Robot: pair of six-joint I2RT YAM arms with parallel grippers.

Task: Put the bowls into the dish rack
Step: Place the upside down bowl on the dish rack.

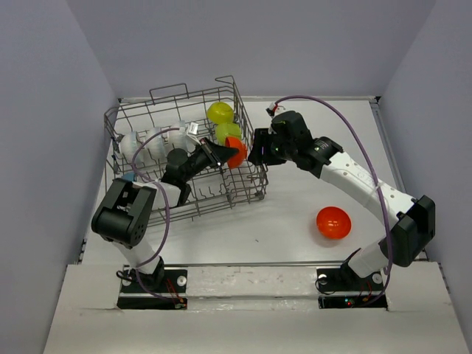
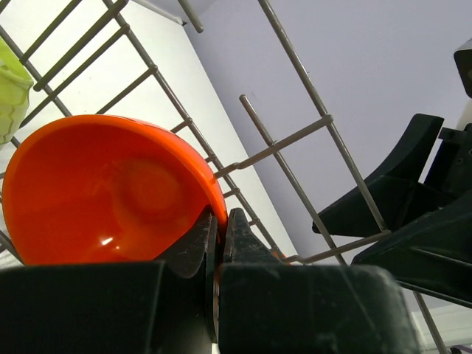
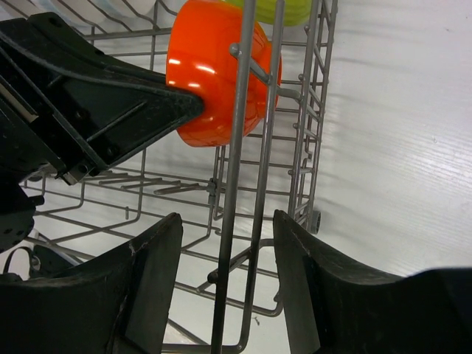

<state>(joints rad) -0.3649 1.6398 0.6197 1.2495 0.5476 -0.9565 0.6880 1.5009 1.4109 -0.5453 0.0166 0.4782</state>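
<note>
Loose orange bowl (image 1: 332,222): lies on the worktop (image 1: 280,214) near the right arm's base, well apart from the dish rack (image 1: 221,200). Not yet loaded.
Left arm pose: elbow folded at the rack's near-left corner. The forearm passes over the near wall and reaches rightward inside the rack.
Left claw (image 2: 219,221): pressed together, pinching the rim of the orange bowl (image 2: 110,192).
Orange bowl position: inside the rack, just beside the right wall, tipped on edge.
Reason for grip: a rim pinch probably keeps the bowl on edge so it can be stood between the tines.
Right arm pose: reaches from its base across the worktop, elbow out to the right, wrist turned toward the rack.
Right claw (image 3: 228,221): spread, outside the right wall. Upright wall wires stand between the jaws, and it holds nothing.
Reason for position: probably set to steady the rack wall or meet the bowl. This cannot be confirmed.
White bowls (image 1: 147,144): on edge along the rack's left side.
Yellow-green bowls (image 1: 220,112): two, at the far-right corner, beyond the orange bowl.
</note>
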